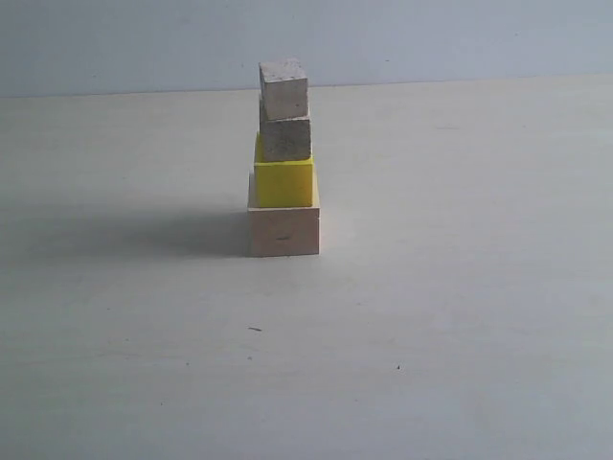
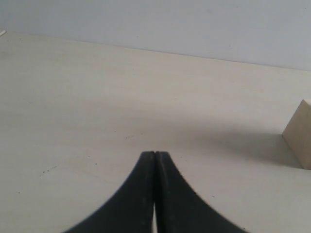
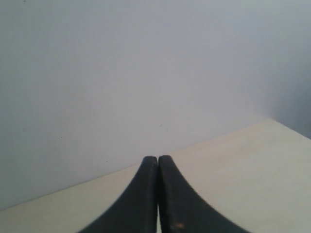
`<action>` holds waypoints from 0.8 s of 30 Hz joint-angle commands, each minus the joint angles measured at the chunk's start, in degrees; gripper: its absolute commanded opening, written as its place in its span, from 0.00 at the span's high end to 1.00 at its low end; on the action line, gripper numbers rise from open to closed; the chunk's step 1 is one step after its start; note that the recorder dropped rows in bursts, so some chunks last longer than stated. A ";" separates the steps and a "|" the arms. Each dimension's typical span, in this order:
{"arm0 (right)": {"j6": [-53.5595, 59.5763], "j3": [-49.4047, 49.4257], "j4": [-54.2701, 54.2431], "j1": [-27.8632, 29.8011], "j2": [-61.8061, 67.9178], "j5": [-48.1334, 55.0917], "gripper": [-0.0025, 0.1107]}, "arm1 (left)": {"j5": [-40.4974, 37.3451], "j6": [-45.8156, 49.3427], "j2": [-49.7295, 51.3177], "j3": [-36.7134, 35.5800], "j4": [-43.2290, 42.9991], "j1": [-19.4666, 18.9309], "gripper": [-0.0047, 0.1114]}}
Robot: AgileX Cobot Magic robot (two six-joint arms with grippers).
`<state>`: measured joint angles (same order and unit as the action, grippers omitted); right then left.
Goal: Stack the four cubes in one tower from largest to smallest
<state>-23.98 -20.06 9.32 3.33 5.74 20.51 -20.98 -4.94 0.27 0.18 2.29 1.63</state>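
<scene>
The tower stands mid-table in the exterior view: a pale wood cube (image 1: pixel 283 231) at the bottom, a bright yellow cube (image 1: pixel 284 182) on it, a small greyish cube (image 1: pixel 285 138) above, and another greyish cube (image 1: pixel 284 88) on top, turned slightly. No arm shows in that view. My left gripper (image 2: pixel 155 154) is shut and empty above bare table; an edge of the pale wood cube (image 2: pixel 300 136) shows at its frame's border. My right gripper (image 3: pixel 158 158) is shut and empty, facing the wall and a table corner.
The light wooden table (image 1: pixel 460 316) spreads all round the tower, with a grey wall (image 1: pixel 431 38) behind it. The tower's shadow (image 1: pixel 144 235) falls to the left. The table's far edge (image 3: pixel 243 131) meets the wall in the right wrist view.
</scene>
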 commanded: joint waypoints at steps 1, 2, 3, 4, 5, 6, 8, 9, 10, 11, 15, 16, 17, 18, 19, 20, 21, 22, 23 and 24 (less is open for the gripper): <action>8.00 1.15 -7.97 0.33 -0.29 -1.30 0.98 | 0.16 0.23 -0.27 -0.18 0.39 -0.05 0.96; 8.95 2.03 -9.01 0.33 -0.76 -1.58 0.98 | 0.16 0.23 -0.27 -0.18 0.39 -0.05 0.96; 9.20 3.31 -9.32 0.33 -1.50 -2.35 0.98 | 0.16 0.23 -0.27 -0.18 0.39 -0.05 0.96; 9.07 4.57 -9.32 0.33 -2.41 -3.06 0.98 | 0.16 0.23 -0.27 -0.18 0.39 -0.05 0.96; 8.84 6.38 -9.32 0.33 -3.43 -4.06 0.98 | 0.16 0.23 -0.27 -0.18 0.39 -0.05 0.96; 8.84 8.79 -9.64 0.33 -4.54 -4.96 0.98 | 0.16 0.23 -0.27 -0.18 0.39 -0.05 0.96; 8.58 12.36 -9.77 -0.08 -5.74 -6.70 0.98 | 0.16 0.23 -0.27 -0.18 0.39 -0.05 0.96; 8.44 14.08 -9.77 -0.86 -5.74 -7.41 0.98 | 0.16 0.23 -0.27 -0.18 0.39 -0.05 0.96; 8.44 15.25 -9.32 -1.84 -5.74 -7.81 0.98 | 0.16 0.23 -0.27 -0.18 0.39 -0.05 0.96; 8.44 16.44 -8.21 -2.75 -5.74 -7.95 0.98 | 0.16 0.23 -0.27 -0.18 0.39 -0.05 0.96; 8.68 19.69 -4.74 -4.91 -5.74 -8.27 0.98 | 0.16 0.23 -0.27 -0.18 0.39 -0.05 0.96; 9.68 20.06 -4.21 -5.39 -5.74 -8.27 0.98 | 0.16 0.23 -0.27 -0.18 0.39 -0.05 0.96; 10.83 20.06 -4.20 -5.60 -5.74 -8.27 0.98 | 0.16 0.23 -0.27 -0.18 0.39 -0.05 0.96; 11.93 20.06 -4.20 -6.03 -5.74 -8.27 0.98 | 0.16 0.23 -0.27 -0.18 0.39 -0.05 0.96; 12.49 20.06 -4.34 -6.40 -5.74 -6.40 0.98 | 0.16 0.23 -0.27 -0.18 0.39 -0.05 0.96; 12.49 20.06 -4.20 -6.68 -5.74 -5.21 0.98 | 0.16 0.23 -0.27 -0.18 0.39 -0.05 0.96; 12.49 20.06 -4.20 -6.68 -5.74 -5.20 0.98 | 0.16 0.23 -0.27 -0.18 0.39 -0.05 0.96; 12.49 20.06 -4.20 -6.68 -5.74 -5.20 0.98 | 0.16 0.23 -0.27 -0.18 0.39 -0.05 0.96; 12.49 20.06 -4.20 -6.68 -5.74 -5.20 0.98 | 0.16 0.23 -0.27 -0.18 0.39 -0.05 0.96; 13.07 20.06 -4.20 -6.68 -5.74 -5.20 0.98 | 0.16 0.23 -0.27 -0.18 0.39 -0.05 0.96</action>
<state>-12.28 -0.25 4.34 -3.16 0.31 14.99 -20.98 -4.94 0.27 0.18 2.29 1.63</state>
